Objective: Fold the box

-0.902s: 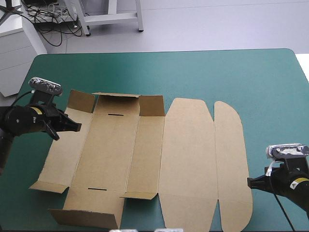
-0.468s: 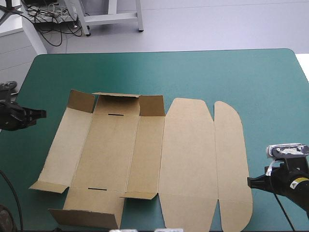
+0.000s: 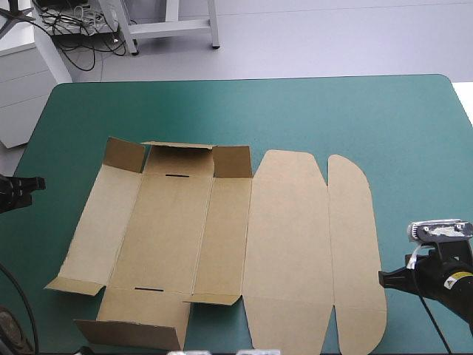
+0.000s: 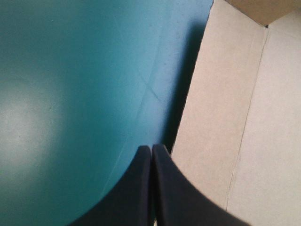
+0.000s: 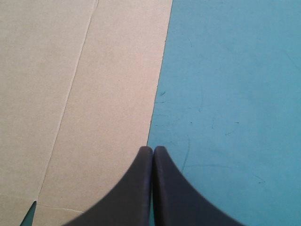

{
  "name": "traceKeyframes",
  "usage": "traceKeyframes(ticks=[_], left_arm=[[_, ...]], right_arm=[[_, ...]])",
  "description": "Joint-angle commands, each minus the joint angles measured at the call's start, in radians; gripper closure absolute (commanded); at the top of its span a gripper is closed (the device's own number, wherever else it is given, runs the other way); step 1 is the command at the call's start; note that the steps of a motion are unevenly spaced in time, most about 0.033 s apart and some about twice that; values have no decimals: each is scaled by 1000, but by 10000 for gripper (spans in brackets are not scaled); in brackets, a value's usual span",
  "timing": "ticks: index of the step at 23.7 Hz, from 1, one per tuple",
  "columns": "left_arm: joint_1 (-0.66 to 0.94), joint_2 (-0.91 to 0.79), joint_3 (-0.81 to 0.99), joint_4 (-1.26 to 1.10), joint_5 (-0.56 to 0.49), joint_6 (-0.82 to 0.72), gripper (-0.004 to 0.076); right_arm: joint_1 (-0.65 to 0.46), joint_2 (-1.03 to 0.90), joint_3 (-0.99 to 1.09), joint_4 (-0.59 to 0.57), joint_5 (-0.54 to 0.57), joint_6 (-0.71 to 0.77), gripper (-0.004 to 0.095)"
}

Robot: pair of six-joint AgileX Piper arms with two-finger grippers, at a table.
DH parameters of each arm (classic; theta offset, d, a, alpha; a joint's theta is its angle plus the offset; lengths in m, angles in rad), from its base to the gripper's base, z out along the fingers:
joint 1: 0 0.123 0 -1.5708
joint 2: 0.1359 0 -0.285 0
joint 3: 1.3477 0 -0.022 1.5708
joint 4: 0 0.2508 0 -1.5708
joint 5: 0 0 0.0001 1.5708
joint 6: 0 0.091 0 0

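The brown box (image 3: 222, 244) lies as a cut sheet on the teal-green cover, its rounded lid panels flat toward the right. Short flaps stand raised along its far edge (image 3: 177, 159) and at its near left corner (image 3: 133, 329). My left gripper (image 3: 33, 183) is shut at the table's left edge, apart from the box. In the left wrist view the shut gripper (image 4: 152, 148) points along the box's left side panel (image 4: 235, 117). My right gripper (image 3: 383, 279) is shut just beside the lid's right edge; the right wrist view shows its tip (image 5: 153, 149) at the board's edge (image 5: 80, 94).
A wide band of teal-green cover (image 3: 295, 111) runs between the box and the table's far edge. A narrower strip of cover (image 3: 421, 185) lies right of the lid. The box's near edge reaches the table's front edge.
My left arm has drawn back leftward, from over the box's left side panel to the table's left edge. The box and right arm have not moved.
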Motion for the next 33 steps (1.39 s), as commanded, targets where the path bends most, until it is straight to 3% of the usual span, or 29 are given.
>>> traceKeyframes(ticks=[1, 5, 8, 10, 13, 14, 22, 33], left_arm=[[1, -29, -33, -29, 12, 2, 733], [1, -29, -31, -18, 0, 49, 703], [0, -14, -25, -33, 11, 54, 597], [0, -2, -9, -28, 11, 65, 461], [-11, 21, -1, -31, 17, 58, 160], [-11, 28, 1, -39, 10, 46, 121], [-11, 100, 26, -47, 50, 30, 151], [-11, 146, 248, -68, 15, 198, 151]], right_arm=[[-4, 8, -25, 5, -46, -6, 928], [-4, 8, -25, 12, -46, -6, 928], [-4, 8, -25, 55, -46, -6, 928], [-4, 8, -25, 70, -46, -7, 928], [-2, 8, -25, 72, -46, -7, 928], [-2, 8, -25, 77, -46, -7, 928], [-2, 8, -25, 91, -44, -10, 928], [-2, 8, -25, 91, -44, -22, 928]])
